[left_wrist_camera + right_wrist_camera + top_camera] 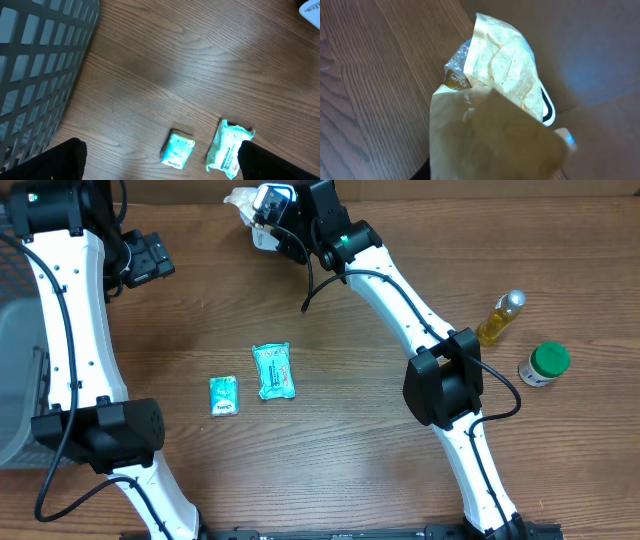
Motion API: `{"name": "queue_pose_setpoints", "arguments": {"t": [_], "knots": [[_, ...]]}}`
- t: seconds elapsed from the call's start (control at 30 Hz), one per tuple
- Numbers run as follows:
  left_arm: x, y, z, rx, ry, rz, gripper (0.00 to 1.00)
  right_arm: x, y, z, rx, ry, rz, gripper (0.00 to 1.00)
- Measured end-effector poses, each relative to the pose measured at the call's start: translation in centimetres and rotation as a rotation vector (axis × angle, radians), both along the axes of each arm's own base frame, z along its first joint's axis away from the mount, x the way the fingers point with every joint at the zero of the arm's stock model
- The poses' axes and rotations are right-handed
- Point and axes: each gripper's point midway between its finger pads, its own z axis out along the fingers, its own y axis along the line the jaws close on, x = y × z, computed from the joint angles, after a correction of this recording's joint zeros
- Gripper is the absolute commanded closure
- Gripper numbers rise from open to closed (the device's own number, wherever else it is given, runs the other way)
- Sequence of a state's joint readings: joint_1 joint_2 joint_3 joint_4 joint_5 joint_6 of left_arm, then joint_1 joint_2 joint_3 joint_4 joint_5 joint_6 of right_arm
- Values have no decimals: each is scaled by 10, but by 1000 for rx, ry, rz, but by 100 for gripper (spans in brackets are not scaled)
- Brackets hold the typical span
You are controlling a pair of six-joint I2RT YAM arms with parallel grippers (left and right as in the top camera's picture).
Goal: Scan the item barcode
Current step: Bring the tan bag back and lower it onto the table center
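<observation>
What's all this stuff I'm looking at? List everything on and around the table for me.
table: one, brown wood, under everything
basket: one, grey mesh, far left edge
large teal packet: one, teal, lying mid-table
small teal packet: one, teal, beside the large one, on the basket's side
cream packet: one, pale yellow and crinkly, at the far edge, held up
bottle: one, yellow contents, right side
jar: one, white with green lid, near the bottle
left gripper: one, black, open, holding nothing, far left
right gripper: one, black, shut on the cream packet
</observation>
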State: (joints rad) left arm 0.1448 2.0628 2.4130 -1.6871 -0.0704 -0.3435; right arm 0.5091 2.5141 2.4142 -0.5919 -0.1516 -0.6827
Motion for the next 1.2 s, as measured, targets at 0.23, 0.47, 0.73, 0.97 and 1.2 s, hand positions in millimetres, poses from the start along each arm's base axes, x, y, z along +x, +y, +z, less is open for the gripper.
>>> {"name": "queue_pose_setpoints", "arguments": {"t": [0.23,0.47,0.73,0.97,1.2], "knots": [[0,0,0,0,0,0,0,-10,-8,23,81,85,-88,89],[0,0,0,1,0,-3,0,-70,-61,93,153,313,-274,89],[0,0,0,1,0,-3,0,-169,-138,95,40,707,-480,92],[0,0,0,1,0,-3,0,-206,-153,61,-49,927,-560,82],[0,0,0,1,0,-3,1,-227,-162,20,-139,1065,-609,82]]}}
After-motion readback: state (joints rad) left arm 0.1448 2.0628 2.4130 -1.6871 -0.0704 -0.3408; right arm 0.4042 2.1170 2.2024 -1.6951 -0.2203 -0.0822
